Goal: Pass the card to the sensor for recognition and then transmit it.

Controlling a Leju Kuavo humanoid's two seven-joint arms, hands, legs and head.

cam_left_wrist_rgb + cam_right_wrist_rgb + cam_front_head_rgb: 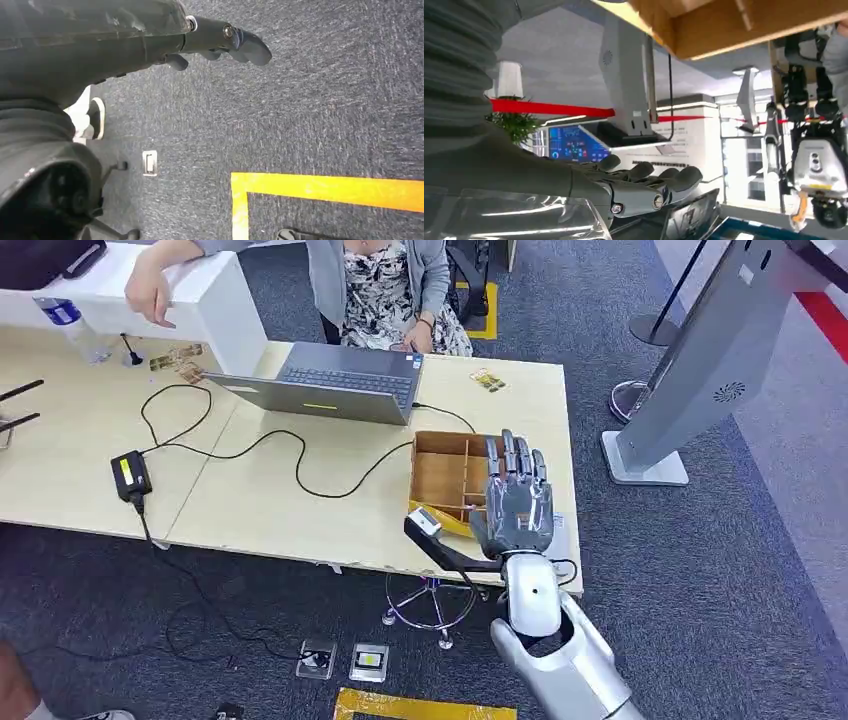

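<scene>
Pale wooden desk (300, 505) on grey carpet; right hand (515, 502) flat, fingers apart, empty, over compartmented brown wooden box (445, 472); left hand (220, 42) hangs, fingers loosely extended, empty.

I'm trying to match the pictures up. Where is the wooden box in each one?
Head view: the wooden box sits at the table's right end, partly hidden by the right hand.
Left wrist view: not in it.
Right wrist view: the box runs along the top edge.
Shared landmark: the grey kiosk stand, also seen in the right wrist view.
</scene>
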